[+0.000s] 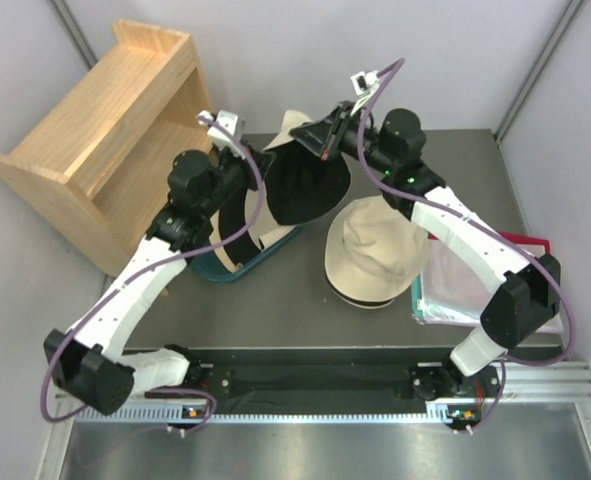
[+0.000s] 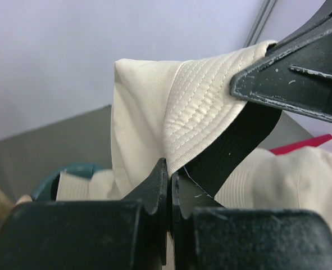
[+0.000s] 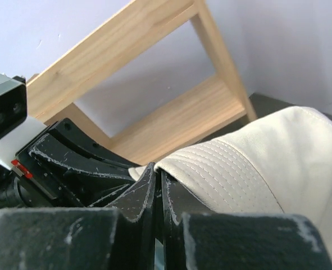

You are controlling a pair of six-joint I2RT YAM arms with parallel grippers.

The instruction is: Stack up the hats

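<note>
- While the held hat (image 1: 305,185) hangs in the air above the far middle of the desk (image 1: 305,310), we see its black lining turned toward the overhead camera and its cream outside facing away.
- The left claw (image 2: 169,180) is pinched tight on the brim's edge. The right claw (image 3: 157,181) is likewise clamped on the stitched brim close by the left one.
- We judge that the two grips are there to spread the floppy brim. That way the crown can open and drop over another hat rather than fold on itself.
- Just beside it, toward the arms' bases, the domed hat (image 1: 375,255) sits crown-up. We take it for the base of the stack, and the held hat is not yet over it.
- To the left, the teal tub (image 1: 237,270) holds at least one spare hat (image 1: 237,235), partly hidden by the left arm.
- Farther out, a wooden shelf (image 1: 95,140) stands beyond the desk's far-left corner. A flat red-edged pouch (image 1: 450,285) lies under the right arm.
</note>
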